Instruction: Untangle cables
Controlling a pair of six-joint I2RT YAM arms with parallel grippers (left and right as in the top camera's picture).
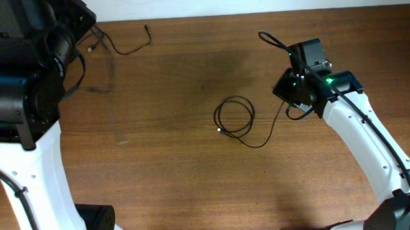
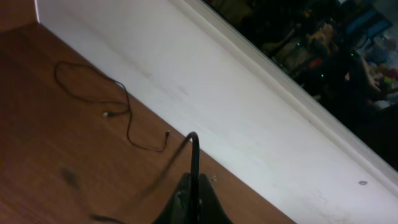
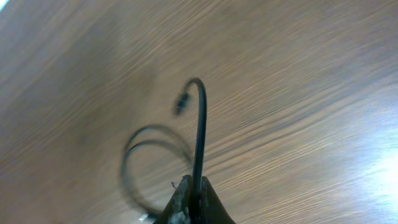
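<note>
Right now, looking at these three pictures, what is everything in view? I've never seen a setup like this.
Cables: three, it seems, thin and black. The loose cable lies at the table's far left edge, the pinched cable is in the left gripper, and the coiled cable lies mid-table with a strand running into the right gripper.
Table: one, brown wood, under everything.
Board: one, white, along the table's far edge.
Background clutter: dark, beyond the board, too blurred to name.
Arms: two, white and black. The left arm is at the left, the right arm at the right.
Grippers: two, dark, each shut on a cable.
</note>
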